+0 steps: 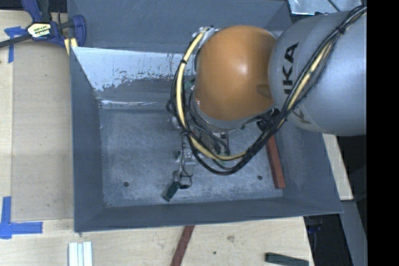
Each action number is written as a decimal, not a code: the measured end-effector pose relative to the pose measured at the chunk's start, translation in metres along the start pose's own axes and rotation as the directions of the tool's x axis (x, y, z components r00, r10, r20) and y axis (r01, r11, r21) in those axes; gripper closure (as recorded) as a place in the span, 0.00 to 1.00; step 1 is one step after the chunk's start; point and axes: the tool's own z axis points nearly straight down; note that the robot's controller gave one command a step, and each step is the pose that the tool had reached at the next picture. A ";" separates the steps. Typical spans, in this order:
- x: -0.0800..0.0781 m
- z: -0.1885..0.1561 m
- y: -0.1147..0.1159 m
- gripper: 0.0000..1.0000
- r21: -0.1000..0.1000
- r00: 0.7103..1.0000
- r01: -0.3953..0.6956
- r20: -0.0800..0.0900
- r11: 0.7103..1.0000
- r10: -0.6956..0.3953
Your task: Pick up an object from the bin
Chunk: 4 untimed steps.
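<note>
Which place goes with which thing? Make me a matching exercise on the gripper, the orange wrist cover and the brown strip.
Things:
1 gripper
2 orange wrist cover
3 brown strip

Places:
A along the foot of the right wall of the bin
B down near the floor, toward the view's lower wall
C high over the middle

Pairs: 1-B, 2-C, 3-A

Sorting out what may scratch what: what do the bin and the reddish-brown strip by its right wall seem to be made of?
The bin looks like grey sheet metal with a dull finish; pale scuffs and scratch marks show on its far wall and floor. The reddish-brown strip is straight, flat and matte, possibly wood or plastic; its look leaves that open.
</note>
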 end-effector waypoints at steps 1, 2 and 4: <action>-0.002 -0.004 0.000 0.00 -0.002 1.000 -0.002 0.008 1.000 0.002; -0.005 0.009 -0.004 0.00 -0.003 0.998 0.060 0.012 0.998 -0.060; -0.002 0.134 -0.035 0.00 -0.001 0.989 0.150 0.009 0.989 -0.150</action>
